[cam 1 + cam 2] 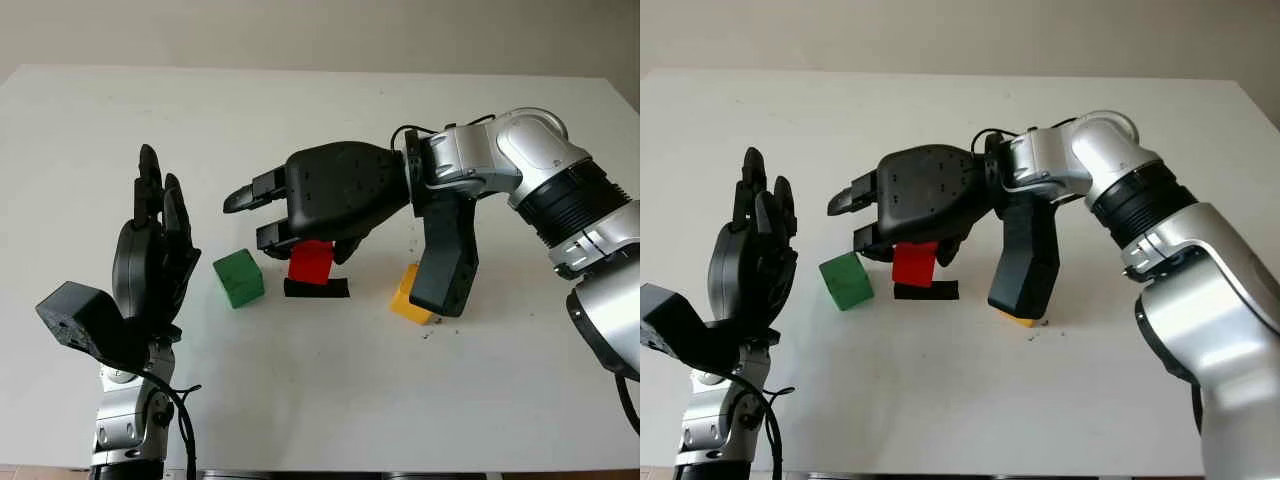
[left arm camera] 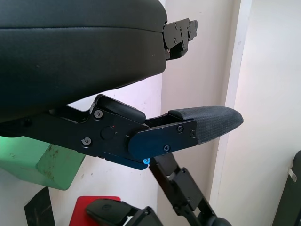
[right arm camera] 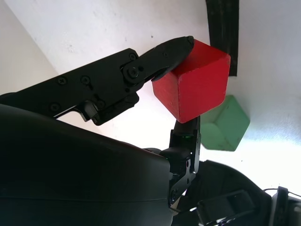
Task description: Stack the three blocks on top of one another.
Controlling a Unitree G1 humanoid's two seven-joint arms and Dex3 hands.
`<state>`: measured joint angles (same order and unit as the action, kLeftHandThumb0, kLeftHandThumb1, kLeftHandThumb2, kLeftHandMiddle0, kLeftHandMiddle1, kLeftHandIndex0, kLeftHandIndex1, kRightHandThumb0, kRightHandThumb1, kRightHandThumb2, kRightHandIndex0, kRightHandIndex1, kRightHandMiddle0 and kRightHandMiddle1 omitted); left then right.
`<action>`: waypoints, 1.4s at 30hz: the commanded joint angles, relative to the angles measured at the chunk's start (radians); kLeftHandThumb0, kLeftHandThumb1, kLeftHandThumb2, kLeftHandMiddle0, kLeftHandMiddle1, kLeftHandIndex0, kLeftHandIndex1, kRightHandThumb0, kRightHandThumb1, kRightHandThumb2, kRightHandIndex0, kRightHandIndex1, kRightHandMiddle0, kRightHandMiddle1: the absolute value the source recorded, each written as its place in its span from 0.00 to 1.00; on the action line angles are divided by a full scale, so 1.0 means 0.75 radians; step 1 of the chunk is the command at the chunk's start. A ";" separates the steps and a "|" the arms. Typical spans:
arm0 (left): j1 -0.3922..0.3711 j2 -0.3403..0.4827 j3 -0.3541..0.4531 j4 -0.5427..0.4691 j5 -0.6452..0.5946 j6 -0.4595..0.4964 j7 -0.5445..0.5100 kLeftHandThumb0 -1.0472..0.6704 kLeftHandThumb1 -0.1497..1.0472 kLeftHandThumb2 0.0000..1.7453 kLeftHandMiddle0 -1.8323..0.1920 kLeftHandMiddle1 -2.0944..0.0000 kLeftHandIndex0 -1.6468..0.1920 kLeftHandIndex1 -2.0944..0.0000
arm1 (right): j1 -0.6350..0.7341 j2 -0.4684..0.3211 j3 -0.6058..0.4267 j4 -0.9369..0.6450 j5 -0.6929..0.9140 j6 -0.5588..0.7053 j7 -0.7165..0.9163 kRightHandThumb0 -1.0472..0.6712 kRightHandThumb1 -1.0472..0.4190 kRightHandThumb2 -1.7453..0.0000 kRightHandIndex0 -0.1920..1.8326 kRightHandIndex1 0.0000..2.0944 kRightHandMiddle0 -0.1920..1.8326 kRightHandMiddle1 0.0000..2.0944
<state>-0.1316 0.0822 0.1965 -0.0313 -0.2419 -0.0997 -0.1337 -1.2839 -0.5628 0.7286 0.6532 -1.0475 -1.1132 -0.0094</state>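
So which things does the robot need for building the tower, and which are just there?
For the tower:
- red block, held by the right hand
- green block
- yellow block

Just there:
- black tape strip
- white table
- left hand, open, raised beside the green block

Left hand (image 2: 141, 94): open, black shell and padded fingertip (image 2: 209, 125) across frame. Beneath the fingers: green block (image 2: 42, 162), red block (image 2: 87, 209) beside it, black strip (image 2: 40, 209), white table (image 2: 270, 117).

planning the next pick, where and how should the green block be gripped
Judging by its pose, pinch the green block across its two upright side faces from above: it sits flat with space around it. The right hand holds the red block; the left hand is open.
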 commanded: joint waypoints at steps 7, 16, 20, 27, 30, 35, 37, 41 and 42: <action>-0.009 0.017 0.002 -0.044 -0.010 0.003 -0.011 0.18 1.00 0.35 1.00 1.00 1.00 1.00 | 0.045 -0.005 -0.017 -0.060 -0.018 -0.024 -0.003 0.31 0.06 0.97 0.22 0.02 0.29 0.66; -0.009 0.021 0.003 -0.041 -0.008 0.003 -0.013 0.18 1.00 0.35 1.00 1.00 1.00 1.00 | 0.053 0.001 -0.001 -0.034 -0.117 -0.005 -0.120 0.32 0.05 0.97 0.22 0.02 0.28 0.68; -0.013 0.021 0.003 -0.036 -0.009 0.006 -0.009 0.18 1.00 0.36 1.00 1.00 1.00 1.00 | 0.049 0.003 0.002 -0.030 -0.142 0.009 -0.129 0.33 0.04 0.97 0.21 0.02 0.28 0.69; -0.011 0.030 0.004 -0.036 -0.014 0.004 -0.019 0.18 1.00 0.36 1.00 1.00 1.00 1.00 | 0.033 -0.003 0.026 -0.027 -0.246 0.048 -0.247 0.35 0.05 0.97 0.22 0.03 0.28 0.70; -0.010 0.031 0.003 -0.038 -0.013 0.004 -0.016 0.18 1.00 0.36 1.00 1.00 1.00 1.00 | 0.028 -0.004 0.031 -0.021 -0.255 0.056 -0.246 0.34 0.05 0.97 0.21 0.02 0.28 0.71; -0.005 0.033 0.002 -0.044 -0.013 0.004 -0.017 0.18 1.00 0.36 1.00 1.00 1.00 1.00 | 0.044 0.000 0.030 0.007 -0.237 0.066 -0.240 0.34 0.06 0.97 0.21 0.02 0.29 0.72; -0.004 0.036 0.002 -0.045 -0.012 0.003 -0.019 0.18 1.00 0.36 1.00 1.00 1.00 1.00 | 0.049 0.001 0.027 0.016 -0.219 0.066 -0.216 0.33 0.06 0.97 0.21 0.02 0.29 0.71; -0.003 0.036 0.001 -0.048 -0.013 0.007 -0.018 0.18 1.00 0.36 1.00 1.00 1.00 1.00 | 0.055 0.003 0.028 0.028 -0.195 0.064 -0.195 0.34 0.07 0.97 0.21 0.03 0.30 0.71; -0.003 0.036 0.001 -0.048 -0.013 0.008 -0.016 0.18 1.00 0.36 1.00 1.00 1.00 1.00 | 0.058 0.003 0.028 0.031 -0.191 0.064 -0.195 0.34 0.07 0.97 0.22 0.03 0.30 0.71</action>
<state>-0.1316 0.1033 0.1971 -0.0470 -0.2495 -0.0947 -0.1438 -1.2472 -0.5617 0.7508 0.6729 -1.2053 -1.0683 -0.1554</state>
